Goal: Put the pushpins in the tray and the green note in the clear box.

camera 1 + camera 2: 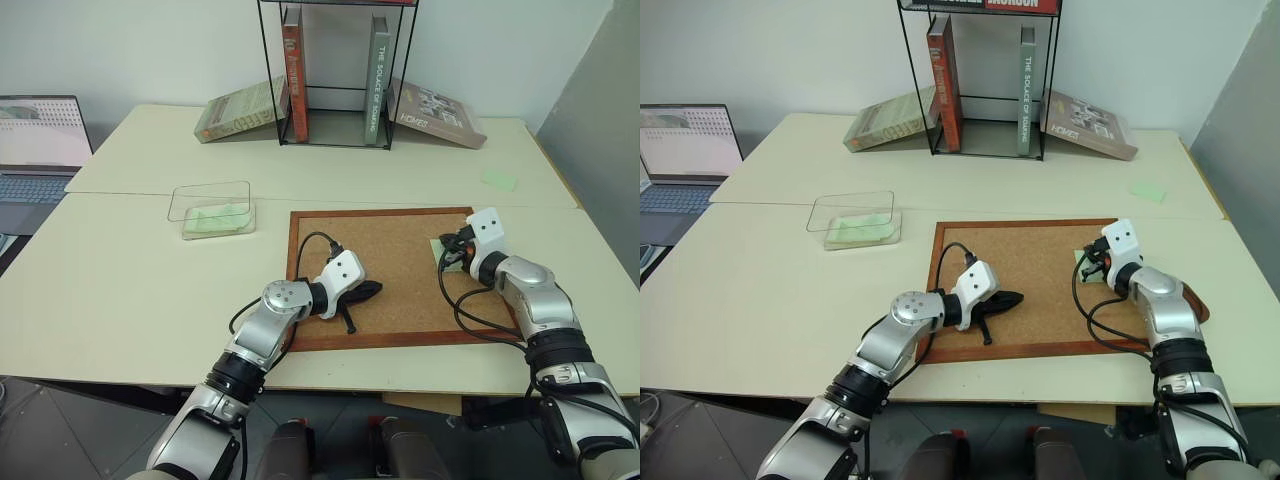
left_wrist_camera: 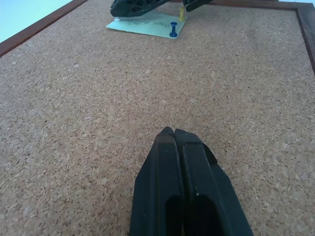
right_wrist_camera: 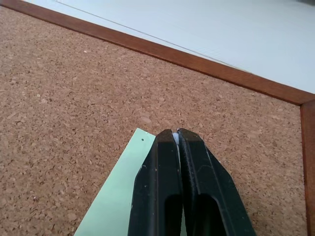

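The right gripper [image 3: 176,135] has its fingers pinched together on a whitish pushpin [image 3: 175,137], right over the green note [image 3: 123,191] lying on the corkboard [image 1: 400,270] near its right edge. A blue pushpin [image 2: 173,34] is stuck in that note too. The left gripper [image 2: 173,132] sits fully closed on nothing, low over the middle of the cork. Off the board, the clear box [image 1: 212,210] sits to the left on the table [image 1: 120,270] with green slips [image 1: 216,219] inside.
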You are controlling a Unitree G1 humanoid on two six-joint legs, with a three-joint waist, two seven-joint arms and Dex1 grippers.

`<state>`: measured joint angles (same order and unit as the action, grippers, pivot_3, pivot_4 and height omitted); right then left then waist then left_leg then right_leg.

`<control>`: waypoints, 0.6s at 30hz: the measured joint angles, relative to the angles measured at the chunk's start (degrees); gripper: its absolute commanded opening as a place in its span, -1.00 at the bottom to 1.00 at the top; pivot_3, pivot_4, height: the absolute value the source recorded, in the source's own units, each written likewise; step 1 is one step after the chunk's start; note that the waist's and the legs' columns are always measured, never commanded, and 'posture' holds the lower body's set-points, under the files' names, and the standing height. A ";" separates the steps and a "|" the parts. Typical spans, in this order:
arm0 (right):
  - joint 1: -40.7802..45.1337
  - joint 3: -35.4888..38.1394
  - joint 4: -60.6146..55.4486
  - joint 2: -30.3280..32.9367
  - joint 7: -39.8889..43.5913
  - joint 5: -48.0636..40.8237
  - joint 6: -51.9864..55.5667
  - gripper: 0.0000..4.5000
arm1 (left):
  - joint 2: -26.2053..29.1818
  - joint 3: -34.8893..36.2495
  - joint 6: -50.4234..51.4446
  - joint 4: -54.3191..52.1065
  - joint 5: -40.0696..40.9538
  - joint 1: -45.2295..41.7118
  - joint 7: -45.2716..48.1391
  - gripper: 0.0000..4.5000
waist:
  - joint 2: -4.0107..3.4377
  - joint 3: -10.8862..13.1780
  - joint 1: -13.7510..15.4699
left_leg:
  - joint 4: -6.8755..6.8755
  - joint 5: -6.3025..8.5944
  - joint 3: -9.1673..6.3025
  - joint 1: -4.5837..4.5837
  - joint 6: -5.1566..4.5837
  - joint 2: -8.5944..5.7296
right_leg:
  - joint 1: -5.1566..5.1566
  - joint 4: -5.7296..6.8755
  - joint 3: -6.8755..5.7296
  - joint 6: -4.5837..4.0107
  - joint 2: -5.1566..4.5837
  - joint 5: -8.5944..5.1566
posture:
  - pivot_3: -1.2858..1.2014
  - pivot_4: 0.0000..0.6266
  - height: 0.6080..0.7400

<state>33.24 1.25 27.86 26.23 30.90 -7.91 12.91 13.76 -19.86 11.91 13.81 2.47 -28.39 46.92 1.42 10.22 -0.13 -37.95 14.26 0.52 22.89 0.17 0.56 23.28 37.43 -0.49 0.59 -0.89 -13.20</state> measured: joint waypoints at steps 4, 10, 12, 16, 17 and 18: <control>0.07 1.41 -4.80 0.00 -0.45 -0.42 0.01 -0.99 | 0.04 -0.17 0.01 0.00 -0.52 -0.09 0.13 -1.00 | -0.02 -0.02 0.01 | 0.00 0.00 -0.02 0.00 0.00 0.01 | 0.00 0.00 -0.02 0.00 0.00 0.00 | 0.03 -0.52 1.00; -0.17 2.14 -8.32 0.00 -0.60 -0.71 1.63 -0.99 | -0.04 -0.38 0.04 0.02 -0.73 -0.28 0.30 -1.00 | -0.02 -0.02 0.01 | 0.01 0.00 -0.02 0.00 0.00 0.00 | 0.00 -0.01 -0.02 0.00 0.00 0.00 | 0.03 -0.52 1.00; -0.83 2.38 -10.33 0.00 -0.83 -1.24 2.60 -0.99 | -0.12 -0.49 0.04 0.03 -0.82 -0.35 0.30 -1.00 | -0.02 -0.02 0.02 | 0.01 0.00 -0.03 0.01 0.00 0.00 | 0.00 -0.01 -0.03 0.00 -0.04 -0.01 | 0.03 -0.52 1.00; -1.95 4.26 -14.29 0.62 -1.22 -1.89 3.98 -0.99 | -0.31 -0.70 0.02 0.08 -0.91 -0.47 0.31 -1.00 | -0.03 -0.02 0.14 | 0.01 0.00 -0.04 0.03 0.00 -0.01 | 0.00 -0.03 -0.05 0.00 -0.11 -0.01 | 0.03 -0.52 1.00; -3.01 5.19 -16.37 1.75 -1.20 -2.41 4.56 -0.99 | -0.39 -0.83 -0.06 0.09 -0.91 -0.43 0.38 -1.00 | -0.03 -0.02 0.30 | 0.02 0.00 -0.06 0.04 0.00 -0.02 | 0.00 -0.06 -0.08 0.00 -0.12 -0.01 | 0.03 -0.52 1.00; -3.37 5.56 -17.05 2.16 -1.17 -2.48 4.86 -0.99 | -0.41 -0.86 -0.07 0.09 -0.92 -0.46 0.41 -1.00 | -0.03 -0.02 0.34 | 0.02 0.00 -0.06 0.06 0.00 -0.02 | 0.00 -0.08 -0.07 0.00 -0.12 -0.01 | 0.03 -0.52 1.00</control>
<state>29.86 6.81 10.81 28.39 29.73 -10.39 17.77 13.35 -20.73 11.85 13.90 1.56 -28.86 47.33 1.38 10.19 0.21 -37.93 14.26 0.46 22.95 0.17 0.54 23.28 37.34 -0.56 0.59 -1.02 -13.21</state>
